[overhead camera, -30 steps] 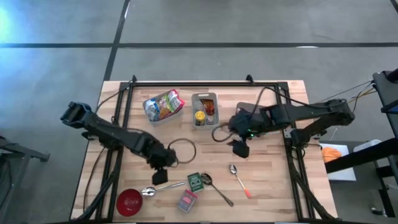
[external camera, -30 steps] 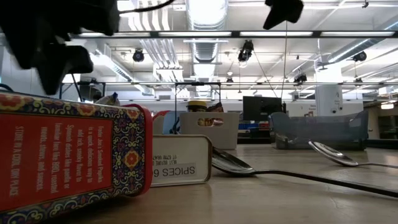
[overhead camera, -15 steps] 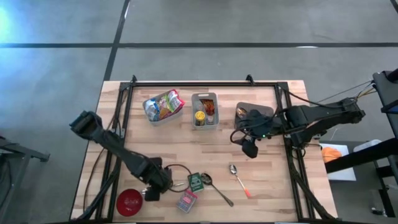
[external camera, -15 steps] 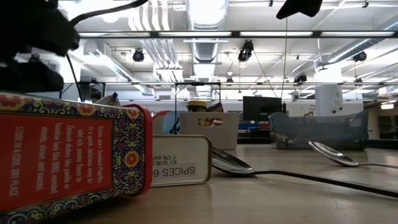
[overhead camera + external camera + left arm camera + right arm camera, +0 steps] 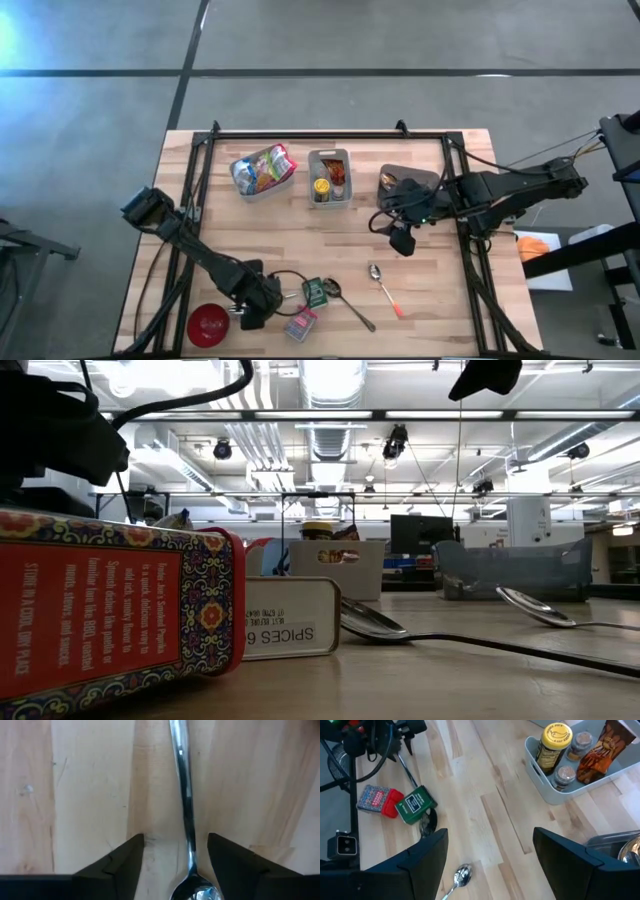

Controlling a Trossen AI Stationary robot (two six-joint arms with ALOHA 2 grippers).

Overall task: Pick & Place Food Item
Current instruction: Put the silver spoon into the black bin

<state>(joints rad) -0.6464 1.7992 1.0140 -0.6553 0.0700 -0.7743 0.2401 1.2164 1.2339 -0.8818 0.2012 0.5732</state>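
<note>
Pale wood-grain table [image 5: 90,795], slender steel spoon [image 5: 184,785]

hidden and cut-off parts around the red tin

the red tin [image 5: 110,615] fills the low view's near side and runs off its edge, hiding the table behind it; the green tin [image 5: 290,617] beside it shows only part of its label, ending in "spices". in the high view the left gripper [image 5: 256,312] covers most of the spoon [image 5: 184,795] next to the red tin, and the left wrist view cuts that spoon's bowl off at the frame edge. the jars in the grey bin [image 5: 560,795] are too small to read, and the open bin [image 5: 620,847] beyond is cropped.
</note>
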